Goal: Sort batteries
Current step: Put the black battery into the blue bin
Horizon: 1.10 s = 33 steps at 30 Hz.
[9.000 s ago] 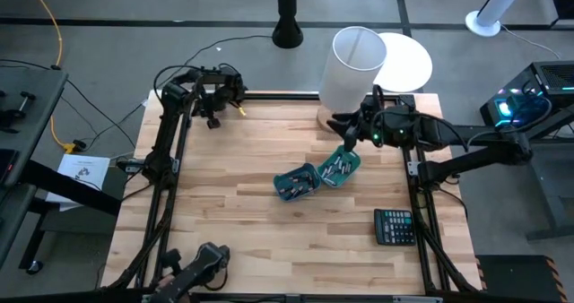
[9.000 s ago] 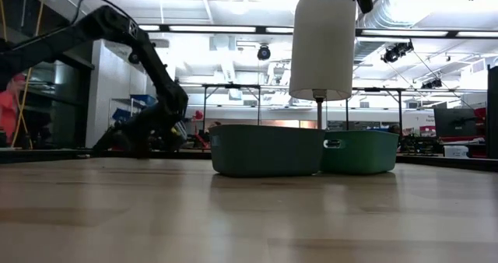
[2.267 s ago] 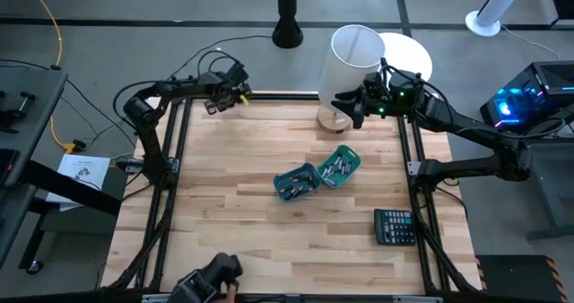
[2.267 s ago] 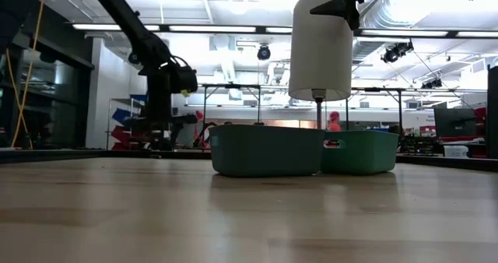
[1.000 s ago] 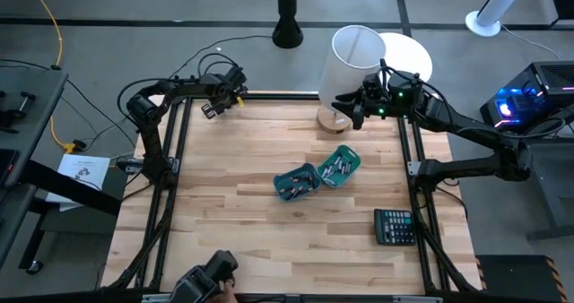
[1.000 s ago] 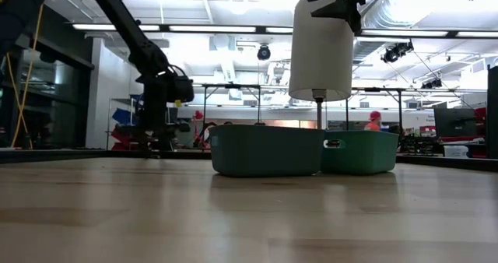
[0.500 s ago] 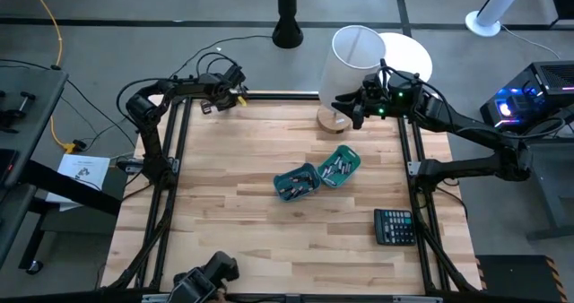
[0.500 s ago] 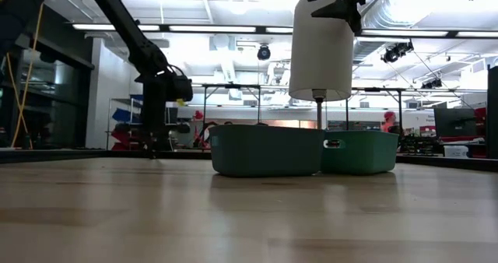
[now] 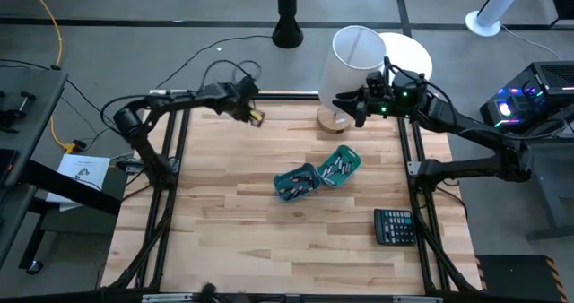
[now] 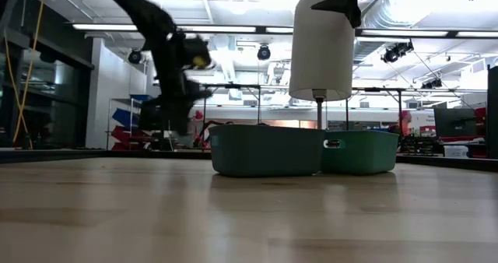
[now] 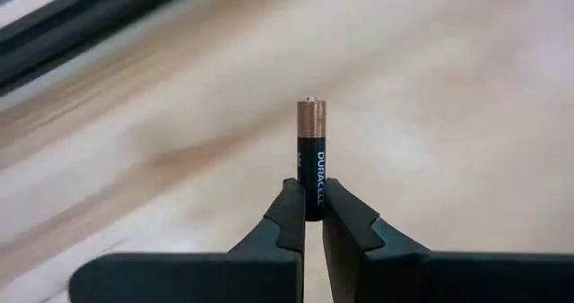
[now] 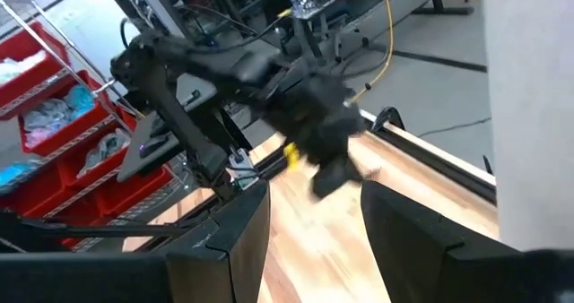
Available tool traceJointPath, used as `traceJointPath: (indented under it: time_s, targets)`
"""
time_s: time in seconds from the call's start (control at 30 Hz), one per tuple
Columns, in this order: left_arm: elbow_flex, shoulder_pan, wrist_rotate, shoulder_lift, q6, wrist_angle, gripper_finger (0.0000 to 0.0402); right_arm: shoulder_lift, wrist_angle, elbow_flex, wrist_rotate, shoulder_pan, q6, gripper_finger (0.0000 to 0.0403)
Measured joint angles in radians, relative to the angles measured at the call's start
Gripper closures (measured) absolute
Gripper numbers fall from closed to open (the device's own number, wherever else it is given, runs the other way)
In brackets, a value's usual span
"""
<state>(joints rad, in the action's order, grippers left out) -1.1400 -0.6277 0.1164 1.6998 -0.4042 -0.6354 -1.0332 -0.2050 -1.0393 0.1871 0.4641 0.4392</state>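
We note the left gripper (image 11: 311,215) raised over the far-left part of the light wooden slatted table (image 9: 233,213), its two dark fingers (image 11: 289,215) pinched nearly together on a single black-and-copper cylindrical battery (image 11: 311,156). The battery stands upright between the fingertips, copper end away from the gripper, held clear above the table surface.

We see the right gripper (image 9: 357,108) near the far-right corner, just beside the tall white cylindrical lampshade (image 9: 352,67). In its wrist view the dark fingers (image 12: 235,231) stand well apart with nothing between them.

Near the middle of the table sit two small teal plastic bins touching each other: the left teal bin (image 9: 297,184) and the right teal bin (image 9: 339,167). Both hold heaps of small batteries (image 9: 336,168); we cannot tell the types apart from above.

A black calculator (image 9: 393,225) lies near the right edge, well apart from the bins.
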Motion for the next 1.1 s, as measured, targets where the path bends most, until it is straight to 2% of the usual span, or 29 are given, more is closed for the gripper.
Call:
traceJointPath:
  time_s: [0.13,0.3,0.5,0.6,0.8,1.1]
  targets:
    - [-0.001,0.173,-0.052,-0.033,0.188,0.053,0.0396,0.033,0.002,0.0,-0.001,0.001,-0.02,0.0231]
    - [-0.001,0.379,-0.091,-0.03,0.461,0.205,0.0396,0.06,0.003,0.0,-0.02,0.001,-0.029,0.0231]
    - [-0.002,0.532,-0.09,-0.027,0.698,0.354,0.0393,0.063,0.001,0.0,-0.019,0.001,-0.027,0.0231]
    - [-0.002,0.566,-0.093,-0.027,0.69,0.37,0.0392,0.063,0.0,0.0,-0.016,0.001,-0.021,0.0231]
    - [-0.002,0.614,-0.131,-0.027,0.558,0.378,0.0382,0.063,0.0,0.0,0.038,0.001,-0.04,0.0231]
    - [-0.002,0.663,-0.111,-0.027,0.433,0.477,0.032,0.063,0.0,0.0,0.093,0.001,-0.107,0.0231]
